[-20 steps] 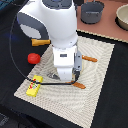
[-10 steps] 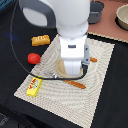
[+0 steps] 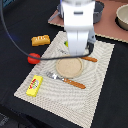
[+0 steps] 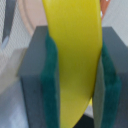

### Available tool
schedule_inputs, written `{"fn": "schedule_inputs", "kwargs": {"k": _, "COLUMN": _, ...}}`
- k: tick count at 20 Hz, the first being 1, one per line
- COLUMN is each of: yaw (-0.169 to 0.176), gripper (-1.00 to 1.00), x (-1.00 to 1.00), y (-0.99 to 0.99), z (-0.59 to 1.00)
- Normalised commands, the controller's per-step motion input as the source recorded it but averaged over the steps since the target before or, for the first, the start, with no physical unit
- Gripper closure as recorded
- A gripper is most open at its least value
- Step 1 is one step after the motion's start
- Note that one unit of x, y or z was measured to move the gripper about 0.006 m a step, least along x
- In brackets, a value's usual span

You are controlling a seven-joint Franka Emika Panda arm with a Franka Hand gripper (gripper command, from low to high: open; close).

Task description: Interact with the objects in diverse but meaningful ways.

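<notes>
So the tool [image 4: 75, 80] is clamped on the yellow banana [image 4: 75, 55], and the wrist view makes that really obvious: both green pads [image 4: 52, 85] press against its sides. The banana's long axis runs across the fingers, so it sits crosswise in the grip, sticking out past both edges of the pads. It has a slight curve to it.

In the exterior view the white arm [image 3: 77, 25] hangs over the far part of the woven placemat [image 3: 100, 75], just behind the round tan plate [image 3: 70, 67]. The arm body hides the tool there; only a tiny yellowish sliver shows at its edge, probably the banana, but it's too small to be sure, so which way it points relative to the mat I can't tell.

Everything else lies on or around the mat on the dark surface [image 3: 20, 30]. The orange ridged bread block [image 3: 40, 39] sits off the mat toward the exterior view's left, with the red tomato [image 3: 33, 57] nearer the camera from it, right at the mat's edge. The small yellow box [image 3: 34, 85] lies on the mat's near left corner. An orange-handled fork [image 3: 67, 80] lies just in front of the plate. Two grey pots [image 3: 122, 15] stand at the back.
</notes>
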Motion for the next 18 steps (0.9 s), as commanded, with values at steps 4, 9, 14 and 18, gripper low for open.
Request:
{"fn": "schedule_inputs", "kwargs": {"k": 4, "yaw": 0.0, "gripper": 1.0, "x": -0.95, "y": -0.28, "z": -0.01}}
{"fn": "schedule_inputs", "kwargs": {"k": 9, "yaw": 0.0, "gripper": 1.0, "x": -0.95, "y": -0.44, "z": -0.3}}
{"fn": "schedule_inputs", "kwargs": {"k": 14, "yaw": 0.0, "gripper": 1.0, "x": -0.94, "y": -0.57, "z": -0.5}}
{"fn": "schedule_inputs", "kwargs": {"k": 18, "yaw": 0.0, "gripper": 1.0, "x": -0.94, "y": -0.62, "z": -0.59}}
